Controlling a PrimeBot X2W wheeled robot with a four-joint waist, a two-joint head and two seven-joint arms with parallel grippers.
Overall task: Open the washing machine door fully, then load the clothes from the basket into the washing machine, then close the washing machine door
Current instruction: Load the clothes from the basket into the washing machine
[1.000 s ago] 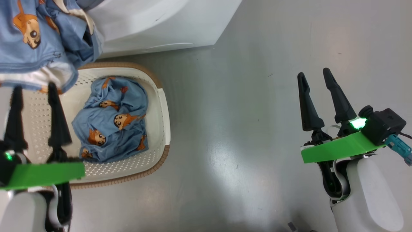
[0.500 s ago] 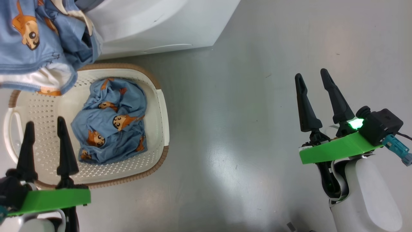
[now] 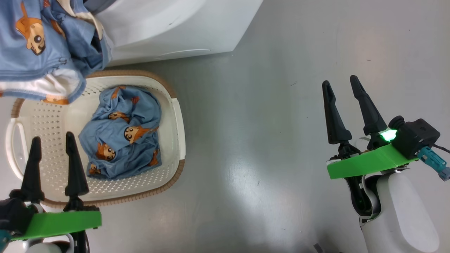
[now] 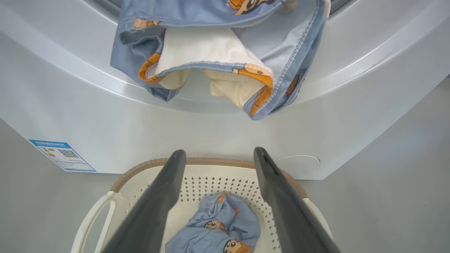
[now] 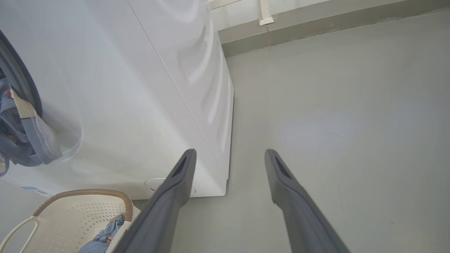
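The cream basket (image 3: 177, 116) stands on the floor in front of the white washing machine (image 3: 168, 28). A bundle of blue bear-print clothes (image 3: 121, 140) lies in it. Another blue and white garment (image 3: 38, 45) hangs out of the machine's opening, over the basket's far end (image 4: 218, 42). My left gripper (image 3: 52, 137) is open and empty above the basket's near left part; in its wrist view it (image 4: 218, 151) points at the machine's lower front. My right gripper (image 3: 340, 80) is open and empty over bare floor to the right (image 5: 230, 151). The washing machine door is out of view.
Grey floor spreads to the right of the basket and the machine. A blue sticker (image 4: 61, 155) and a round hatch (image 4: 302, 161) mark the machine's lower front. The machine's right side panel (image 5: 211, 88) runs back to a wall skirting (image 5: 316, 24).
My open left gripper has drawn back from under the hanging garment toward the basket's near edge, then slowed. The right gripper has hardly moved.
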